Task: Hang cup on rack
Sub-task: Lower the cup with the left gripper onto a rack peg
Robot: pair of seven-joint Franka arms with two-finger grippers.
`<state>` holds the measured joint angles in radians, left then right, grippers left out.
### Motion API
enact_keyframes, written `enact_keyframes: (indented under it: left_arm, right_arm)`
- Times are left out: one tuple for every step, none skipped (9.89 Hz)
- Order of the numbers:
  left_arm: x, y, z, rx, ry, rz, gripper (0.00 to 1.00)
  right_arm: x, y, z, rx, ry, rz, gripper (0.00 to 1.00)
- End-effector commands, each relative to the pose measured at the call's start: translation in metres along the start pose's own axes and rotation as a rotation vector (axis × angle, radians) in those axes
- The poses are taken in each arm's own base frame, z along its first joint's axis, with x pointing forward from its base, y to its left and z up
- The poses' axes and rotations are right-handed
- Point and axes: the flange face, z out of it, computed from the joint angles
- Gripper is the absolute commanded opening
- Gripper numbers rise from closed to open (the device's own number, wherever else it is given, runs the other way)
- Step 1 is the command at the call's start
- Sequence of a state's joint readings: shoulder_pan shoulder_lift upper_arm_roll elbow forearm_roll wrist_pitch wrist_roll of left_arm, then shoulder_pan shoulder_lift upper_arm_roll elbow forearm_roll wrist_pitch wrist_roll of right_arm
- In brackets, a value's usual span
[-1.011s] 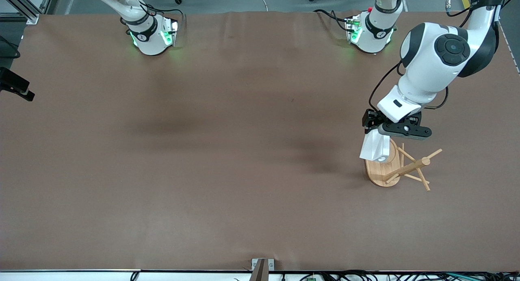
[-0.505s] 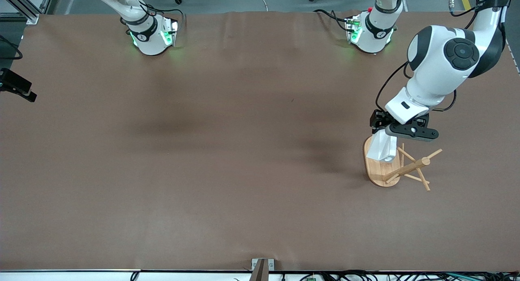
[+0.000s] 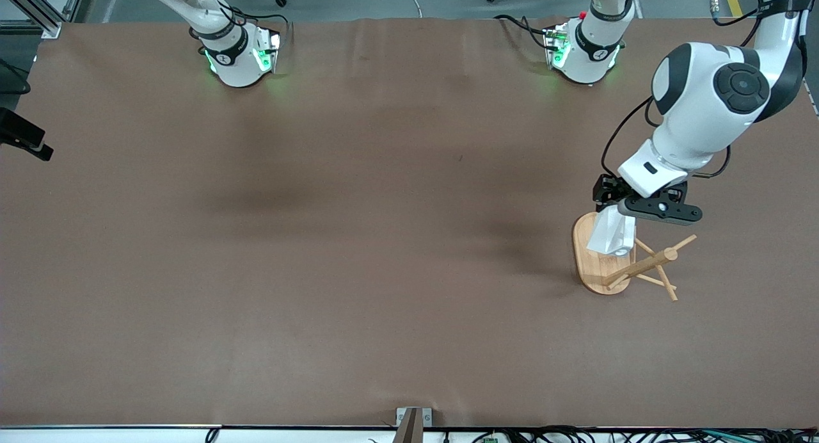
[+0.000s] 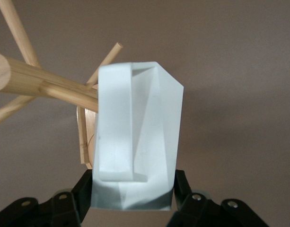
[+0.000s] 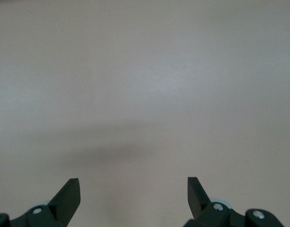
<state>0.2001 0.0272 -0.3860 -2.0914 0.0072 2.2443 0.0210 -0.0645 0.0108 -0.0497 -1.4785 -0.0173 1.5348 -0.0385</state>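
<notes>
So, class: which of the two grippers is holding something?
The left gripper, over the rack, is shut on the white cup. The right gripper is open, with only bare table under it.

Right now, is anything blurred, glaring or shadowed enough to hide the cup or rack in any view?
Front view: even light, soft shadows on the table, cup and rack readable under the left gripper. Left wrist view: the cup fills the middle of the frame, slightly soft, hiding part of the pegs. Right wrist view: only bare table with a faint shadow and the open right gripper.
</notes>
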Motion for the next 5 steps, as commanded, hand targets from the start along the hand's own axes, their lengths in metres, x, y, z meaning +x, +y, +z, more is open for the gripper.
enact_keyframes:
  left_arm:
    - [-0.011,-0.004,0.011,-0.007,-0.010,0.010,0.17]
    - [-0.011,-0.009,0.013,-0.007,-0.012,0.012,0.18]
    - [-0.010,-0.016,0.015,-0.008,-0.014,0.004,0.18]
    - [-0.009,-0.018,0.016,-0.008,-0.006,0.010,0.18]
    - [-0.009,-0.022,0.017,-0.007,-0.004,0.018,0.18]
  right_arm:
    - [0.000,0.006,-0.001,-0.015,0.004,0.026,1.00]
    - [0.000,0.006,-0.001,-0.015,0.006,0.028,1.00]
    - [0.000,0.006,-0.001,-0.015,0.006,0.028,1.00]
    - [0.001,0.006,0.001,-0.015,0.003,0.028,1.00]
    - [0.001,0.006,0.001,-0.015,0.003,0.028,1.00]
